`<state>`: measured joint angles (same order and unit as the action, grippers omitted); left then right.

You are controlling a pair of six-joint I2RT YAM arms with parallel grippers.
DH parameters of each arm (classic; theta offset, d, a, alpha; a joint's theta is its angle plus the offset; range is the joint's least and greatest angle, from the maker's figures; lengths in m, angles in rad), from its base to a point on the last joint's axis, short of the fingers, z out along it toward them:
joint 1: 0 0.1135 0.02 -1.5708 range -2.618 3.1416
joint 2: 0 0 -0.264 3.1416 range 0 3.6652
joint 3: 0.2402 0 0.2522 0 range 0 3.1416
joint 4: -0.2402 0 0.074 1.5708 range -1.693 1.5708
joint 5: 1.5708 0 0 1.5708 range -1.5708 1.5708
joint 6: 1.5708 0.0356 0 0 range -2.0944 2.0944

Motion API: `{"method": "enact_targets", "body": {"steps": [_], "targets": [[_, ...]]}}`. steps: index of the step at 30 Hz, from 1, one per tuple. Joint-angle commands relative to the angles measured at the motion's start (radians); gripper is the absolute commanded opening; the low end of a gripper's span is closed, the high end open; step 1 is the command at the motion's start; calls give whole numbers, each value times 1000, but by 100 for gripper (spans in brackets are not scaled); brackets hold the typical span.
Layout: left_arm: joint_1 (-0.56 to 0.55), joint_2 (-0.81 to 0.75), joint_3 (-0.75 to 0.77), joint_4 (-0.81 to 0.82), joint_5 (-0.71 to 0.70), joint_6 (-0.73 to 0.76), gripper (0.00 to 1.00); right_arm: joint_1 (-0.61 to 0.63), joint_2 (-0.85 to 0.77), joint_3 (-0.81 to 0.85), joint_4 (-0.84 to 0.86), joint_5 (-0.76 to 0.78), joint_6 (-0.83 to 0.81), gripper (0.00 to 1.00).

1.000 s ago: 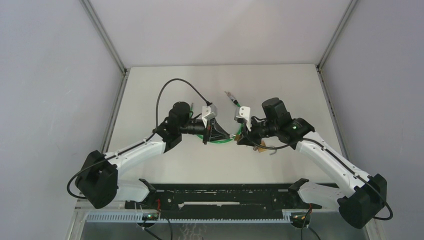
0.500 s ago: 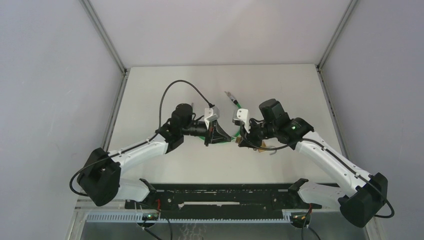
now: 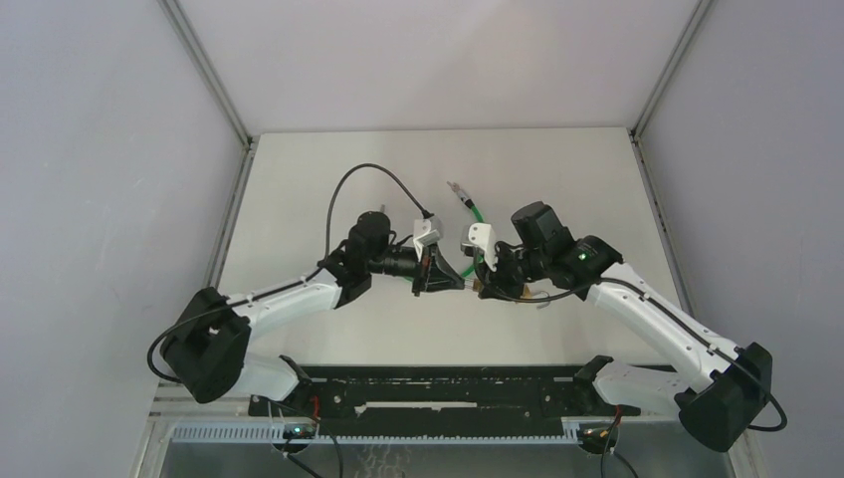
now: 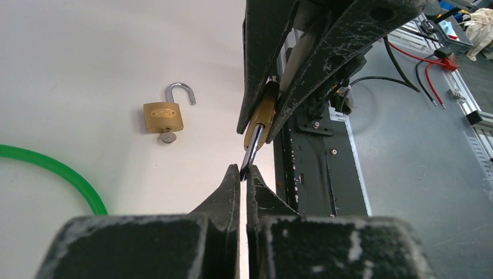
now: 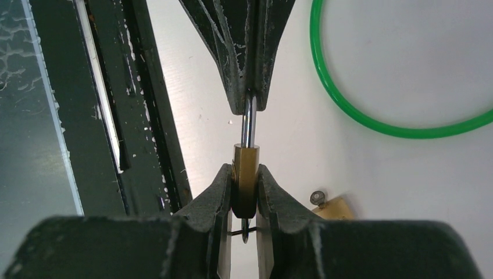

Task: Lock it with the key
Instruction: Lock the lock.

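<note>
My right gripper (image 3: 482, 284) is shut on the brass body of a small padlock (image 5: 245, 156) and holds it above the table. A small key (image 5: 245, 225) sticks out of the padlock's underside, between my right fingers. My left gripper (image 4: 243, 172) faces it and is shut on the tip of the padlock's silver shackle (image 5: 249, 123). The shackle also shows in the left wrist view (image 4: 251, 157). In the top view the two grippers meet tip to tip, with the left gripper (image 3: 459, 283) just left of the right one.
A second brass padlock (image 4: 163, 117), with its shackle open and a key in it, lies on the table under the right gripper and also shows in the right wrist view (image 5: 335, 208). A green cable (image 3: 479, 213) loops behind the grippers. The black rail (image 3: 438, 383) runs along the near edge.
My left gripper has sunk slightly and stayed closed on the shackle. The right gripper has sunk slightly with the padlock.
</note>
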<state>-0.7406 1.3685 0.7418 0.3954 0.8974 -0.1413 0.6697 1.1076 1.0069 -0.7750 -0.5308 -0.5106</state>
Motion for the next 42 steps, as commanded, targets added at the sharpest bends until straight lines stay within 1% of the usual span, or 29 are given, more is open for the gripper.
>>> {"method": "enact_targets", "body": {"steps": [1,8,11,15,18,22,27,29,31,33,36,39,42], "targets": [[-122,28,16,124,89,-64,0,53,-9,98,381,-120,-13,0],[-134,30,18,149,104,-86,0,68,-1,99,384,-95,-11,0],[-139,37,17,201,115,-128,1,77,5,99,387,-80,-12,0],[-143,47,12,321,139,-219,0,79,2,98,393,-61,-10,0],[-151,50,10,348,145,-239,0,79,2,99,399,-51,-4,0],[-157,49,-2,331,143,-211,0,77,6,99,392,-54,-7,0],[-121,-2,12,143,153,-50,1,56,4,94,342,-89,-49,0],[-90,-34,33,30,170,48,7,44,11,94,297,-118,-86,0],[-59,-76,76,-163,174,179,14,41,19,94,246,-141,-132,0],[-28,-106,107,-281,171,300,22,39,24,89,218,-153,-159,0],[23,-148,112,-312,178,337,34,32,25,83,210,-176,-165,0],[52,-178,113,-332,186,361,45,23,20,82,213,-202,-152,0],[62,-192,123,-368,183,385,51,15,9,74,227,-214,-139,0]]}}
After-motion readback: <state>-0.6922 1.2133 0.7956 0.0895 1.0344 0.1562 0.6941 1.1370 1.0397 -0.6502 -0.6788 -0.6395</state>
